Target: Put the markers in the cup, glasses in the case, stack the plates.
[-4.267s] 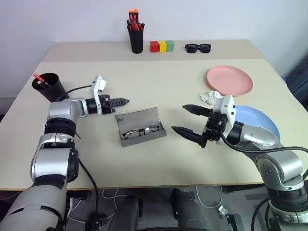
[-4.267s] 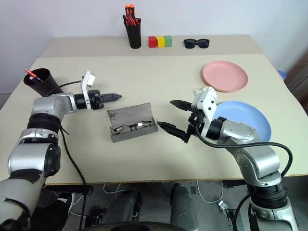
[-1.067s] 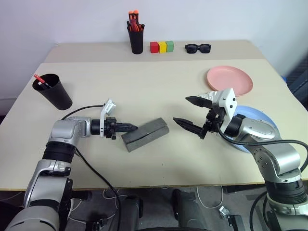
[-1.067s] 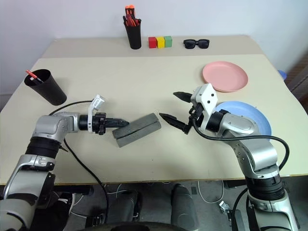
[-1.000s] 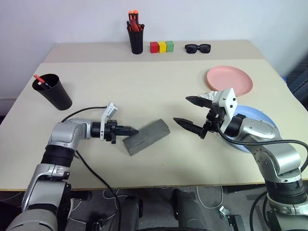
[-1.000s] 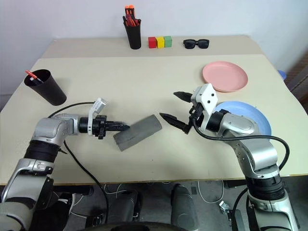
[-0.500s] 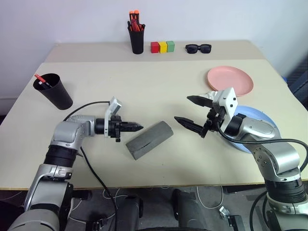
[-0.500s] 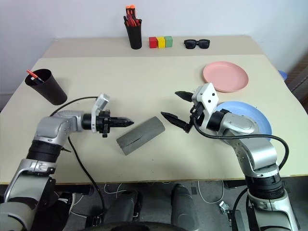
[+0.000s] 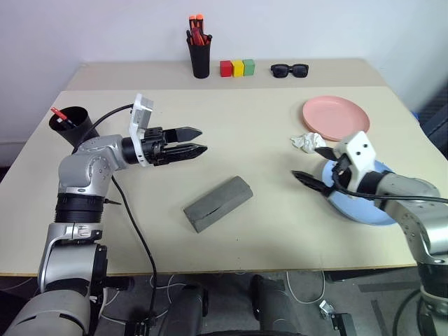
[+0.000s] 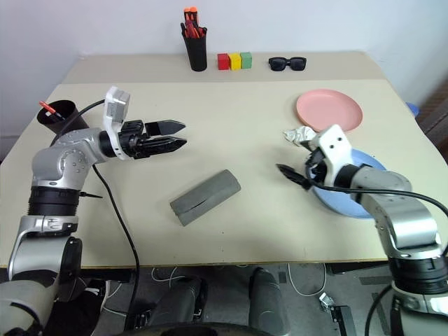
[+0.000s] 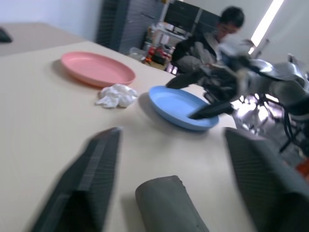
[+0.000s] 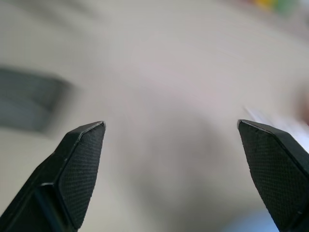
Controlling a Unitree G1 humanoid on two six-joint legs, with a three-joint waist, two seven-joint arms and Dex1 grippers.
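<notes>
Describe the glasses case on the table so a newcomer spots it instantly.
Start at the beige table and look to its near middle, between the two arms. The case lies there shut and slanted, apart from everything else. It is the lone grey oblong hard shell; the plates on the right are round and coloured, the cup on the left black and upright.

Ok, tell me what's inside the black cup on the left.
A red marker sticks out above the rim of the cup. The left arm covers the cup's lower part, and its wall hides the rest of the inside, so whether a second marker is in there cannot be told.
</notes>
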